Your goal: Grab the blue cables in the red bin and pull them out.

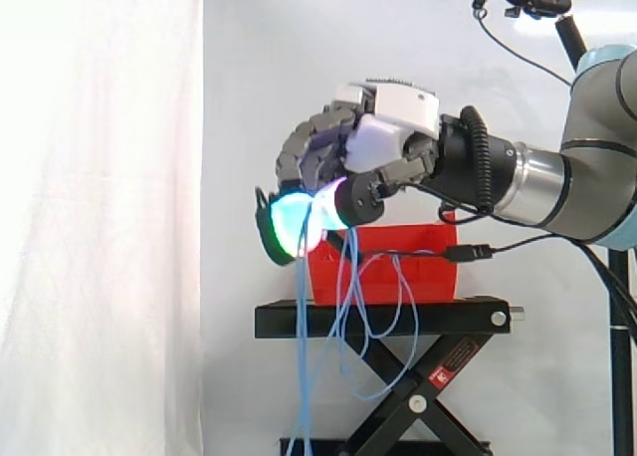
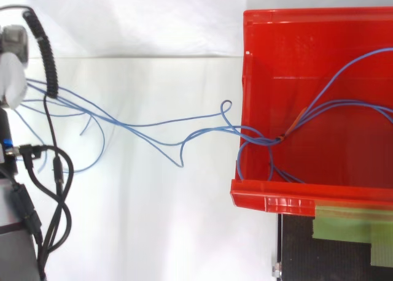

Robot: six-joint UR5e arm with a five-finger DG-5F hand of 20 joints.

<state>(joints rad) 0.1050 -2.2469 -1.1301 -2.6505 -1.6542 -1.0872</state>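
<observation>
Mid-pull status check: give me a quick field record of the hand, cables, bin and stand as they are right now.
hand: above the bin's left end in the side view, fingers curled round the cables
blue cables: partly out; strands hang from the hand past the stand, the rest lies inside the bin
red bin: upright on the stand
black stand: under the bin
task: not finished

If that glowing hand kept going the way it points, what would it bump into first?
Probably nothing near. The hand, curled round the blue cables, points to the side view's left, away from the red bin. The way looks free up to the white curtain, though depth is unclear.
</observation>
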